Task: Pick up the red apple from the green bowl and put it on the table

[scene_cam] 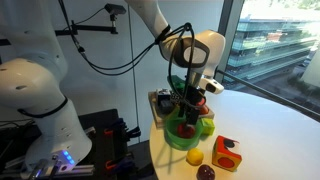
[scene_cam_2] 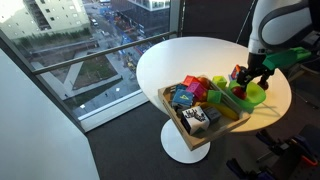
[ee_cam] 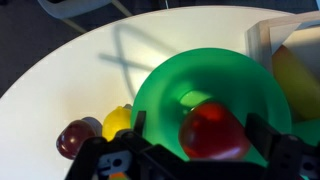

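Note:
In the wrist view the red apple lies inside the green bowl, toward its near side. My gripper is open, with one dark finger on each side of the apple. The left finger stands clearly apart from it and the right finger is close to it. In both exterior views the gripper reaches down into the bowl and the apple is still visible. The bowl stands on the white table.
A yellow lemon and a maroon ball lie just beside the bowl. An orange-red block with a hole lies nearby. A wooden box of toys stands against the bowl's other side.

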You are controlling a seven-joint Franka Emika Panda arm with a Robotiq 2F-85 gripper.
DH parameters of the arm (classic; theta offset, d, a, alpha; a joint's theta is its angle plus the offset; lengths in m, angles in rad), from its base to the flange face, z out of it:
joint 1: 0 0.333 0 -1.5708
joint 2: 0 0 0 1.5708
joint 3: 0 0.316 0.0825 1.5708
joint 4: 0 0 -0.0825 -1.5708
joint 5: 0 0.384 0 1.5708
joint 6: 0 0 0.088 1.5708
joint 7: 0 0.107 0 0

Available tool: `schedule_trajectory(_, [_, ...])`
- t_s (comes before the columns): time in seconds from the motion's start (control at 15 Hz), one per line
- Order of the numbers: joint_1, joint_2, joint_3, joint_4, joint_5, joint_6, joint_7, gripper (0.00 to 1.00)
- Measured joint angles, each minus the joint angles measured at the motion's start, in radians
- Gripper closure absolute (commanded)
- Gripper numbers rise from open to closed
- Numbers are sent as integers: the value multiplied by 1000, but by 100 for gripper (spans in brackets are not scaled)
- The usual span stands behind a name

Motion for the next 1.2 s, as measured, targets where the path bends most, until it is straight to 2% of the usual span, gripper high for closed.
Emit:
schedule_trajectory(0.4, [0, 5, 0, 0, 0, 10, 0, 0])
schedule_trajectory(0.93, [3, 50, 3, 0, 1, 125, 0, 0])
schedule_trajectory(1.2, [8, 62, 4, 0, 1, 141, 0, 0])
